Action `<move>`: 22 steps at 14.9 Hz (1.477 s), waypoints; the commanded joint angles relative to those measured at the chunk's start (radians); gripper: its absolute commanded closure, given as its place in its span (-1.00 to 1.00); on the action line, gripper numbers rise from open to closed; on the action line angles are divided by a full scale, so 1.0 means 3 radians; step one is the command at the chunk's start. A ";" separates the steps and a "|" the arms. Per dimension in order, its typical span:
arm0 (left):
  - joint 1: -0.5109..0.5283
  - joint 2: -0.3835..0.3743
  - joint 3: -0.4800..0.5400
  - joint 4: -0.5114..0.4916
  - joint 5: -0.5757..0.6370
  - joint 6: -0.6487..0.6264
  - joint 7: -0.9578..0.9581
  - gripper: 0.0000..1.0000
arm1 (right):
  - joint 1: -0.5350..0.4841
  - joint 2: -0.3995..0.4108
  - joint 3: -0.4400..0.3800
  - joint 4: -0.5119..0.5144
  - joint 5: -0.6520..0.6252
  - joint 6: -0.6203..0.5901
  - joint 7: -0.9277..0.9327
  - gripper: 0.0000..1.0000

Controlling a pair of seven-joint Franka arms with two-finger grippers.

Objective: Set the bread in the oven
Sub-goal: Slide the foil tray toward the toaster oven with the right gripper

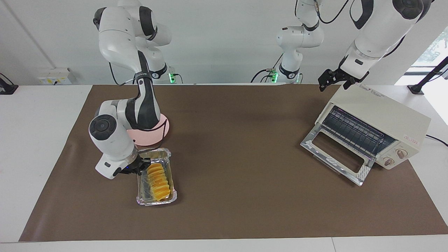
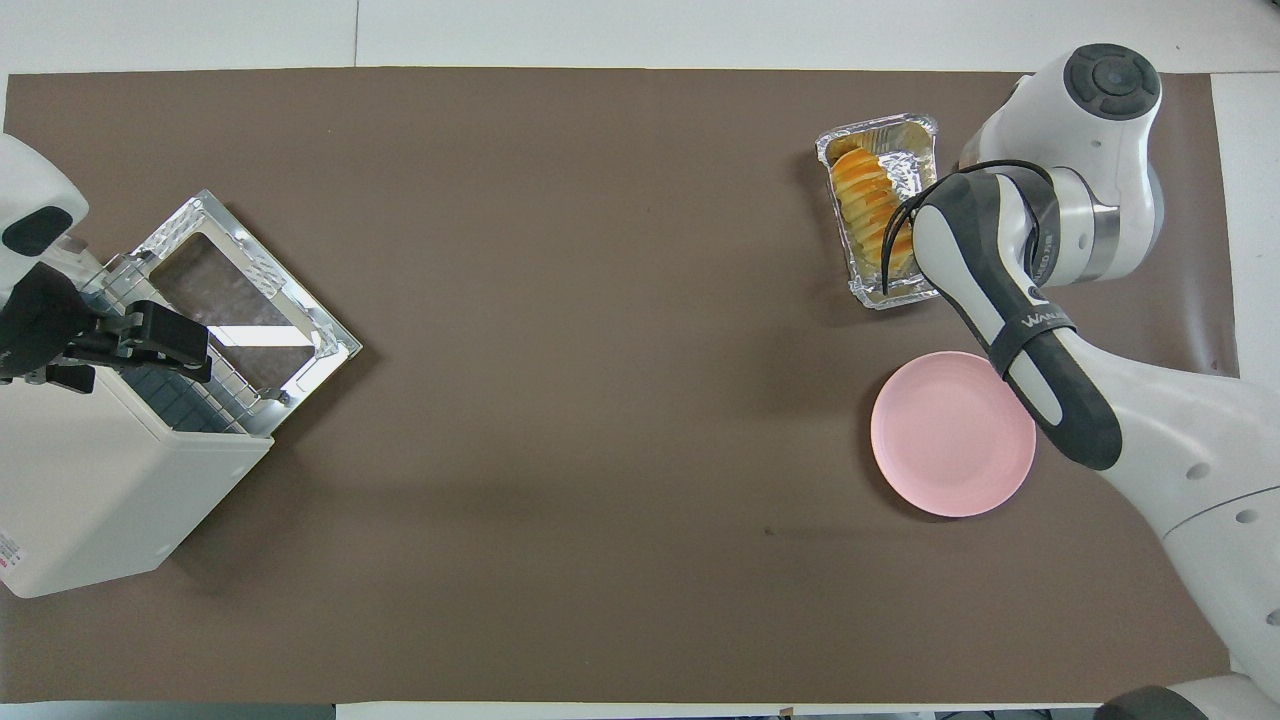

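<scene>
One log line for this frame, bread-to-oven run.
golden ridged bread: in silver foil tray | cream-white toaster oven: door down | right gripper: at bread | left gripper: over oven

silver foil tray just beside a pink round plate, the plate on a brown mat, the tray held just above the mat

Bread: ridged yellow-golden loaf, lay flat in foil tray. Oven: cream-white, stood at left arm's end of desk, door dropped open.
</scene>
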 commanded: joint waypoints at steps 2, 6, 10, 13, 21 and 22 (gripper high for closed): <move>0.0039 -0.0073 -0.0009 -0.0053 -0.0044 0.0029 0.0013 -1.00 | 0.0362 -0.0054 0.0048 0.0297 0.0144 -0.0487 0.0650 1.00; 0.0039 -0.0073 -0.0009 -0.0053 -0.0044 0.0029 0.0013 -1.00 | 0.0884 -0.0095 0.0073 0.0262 0.0343 -0.0427 0.1632 1.00; 0.0039 -0.0073 -0.0009 -0.0053 -0.0044 0.0029 0.0013 -1.00 | 0.1232 -0.0278 0.0073 -0.0212 0.0440 0.0017 0.1870 1.00; 0.0039 -0.0073 -0.0009 -0.0053 -0.0044 0.0029 0.0013 -1.00 | 0.1534 -0.0361 0.0068 -0.0632 0.0435 0.0559 0.2023 1.00; 0.0039 -0.0073 -0.0009 -0.0053 -0.0044 0.0029 0.0013 -1.00 | 0.1657 -0.0437 0.0068 -0.0951 0.0435 0.0868 0.2257 -1.00; 0.0039 -0.0073 -0.0009 -0.0053 -0.0044 0.0029 0.0013 -1.00 | 0.1657 -0.0437 0.0068 -0.0935 0.0435 0.0857 0.2370 -1.00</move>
